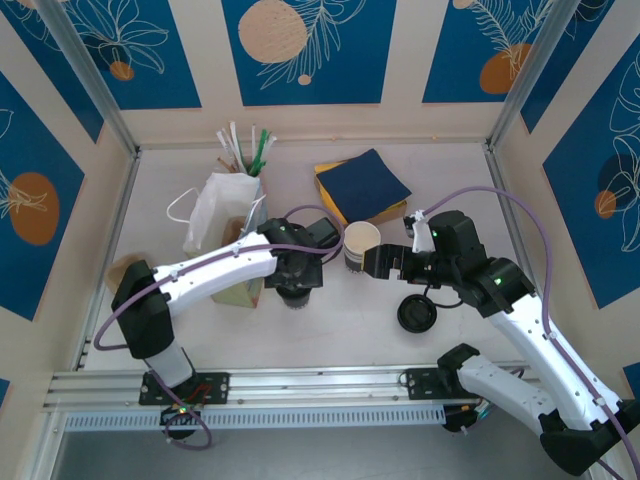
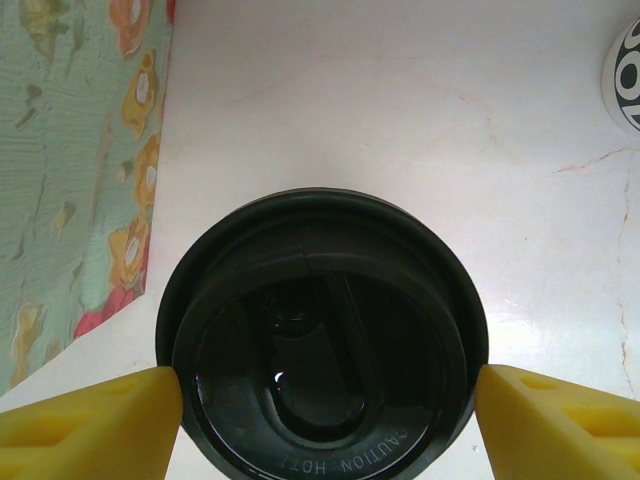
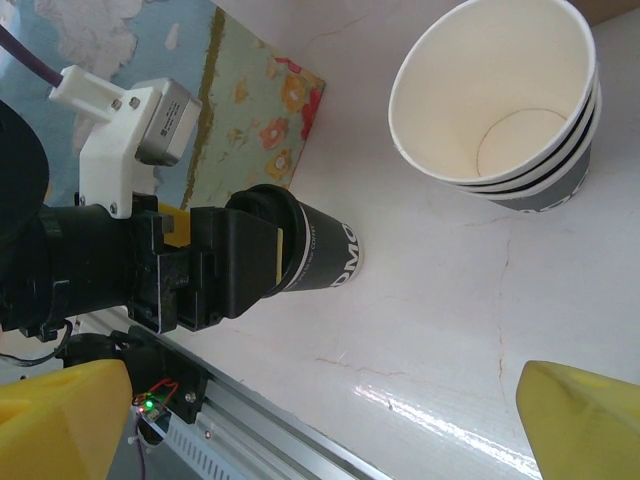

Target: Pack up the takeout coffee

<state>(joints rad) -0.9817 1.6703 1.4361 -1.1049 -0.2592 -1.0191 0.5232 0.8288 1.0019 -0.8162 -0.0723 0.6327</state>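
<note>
Takeout coffee [image 2: 320,330], near the white paper bag [image 1: 213,212], sits clamped in the left gripper [image 2: 330,385], right gripper [image 3: 325,385] gaping; next, probably, lift it bagward.

The table [image 1: 470,190] is white with thin cracks like stone, and it shines near the front (a bright streak of light [image 3: 430,412] lies there). Cream walls stand around it with big blue panels [image 1: 330,50] — white leaves and orange circles on them. Grey metal posts [image 1: 90,75] stand in the back corners — a metal rail [image 1: 320,385] runs along the front.
</note>
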